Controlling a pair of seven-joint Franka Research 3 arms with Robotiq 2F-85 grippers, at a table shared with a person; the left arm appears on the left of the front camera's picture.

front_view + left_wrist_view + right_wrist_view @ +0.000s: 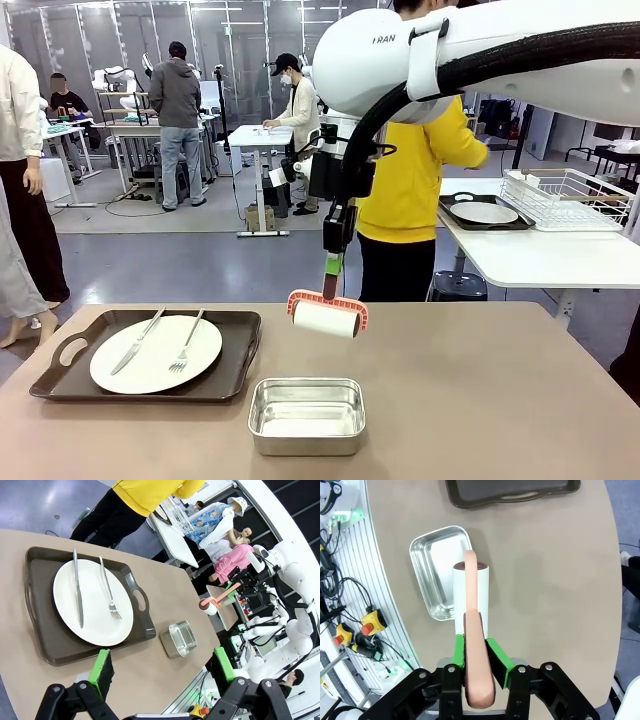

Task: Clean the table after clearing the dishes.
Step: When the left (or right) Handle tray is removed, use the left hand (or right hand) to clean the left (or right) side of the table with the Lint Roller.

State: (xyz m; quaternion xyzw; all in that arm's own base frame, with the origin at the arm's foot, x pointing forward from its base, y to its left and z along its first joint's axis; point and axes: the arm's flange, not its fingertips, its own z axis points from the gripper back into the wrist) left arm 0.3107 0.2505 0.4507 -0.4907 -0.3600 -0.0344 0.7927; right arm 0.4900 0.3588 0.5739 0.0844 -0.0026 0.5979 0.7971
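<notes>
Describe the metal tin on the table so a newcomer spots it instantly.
Start at the large grey-brown table. Near its front edge, right of the dark brown handled tray carrying a round white plate, sits the small shiny steel rectangular tin. It is the only bare-metal, empty container.

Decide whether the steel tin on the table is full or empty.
Empty. The steel tin shows only its bare shiny bottom and walls in the front view; nothing lies inside.
</notes>
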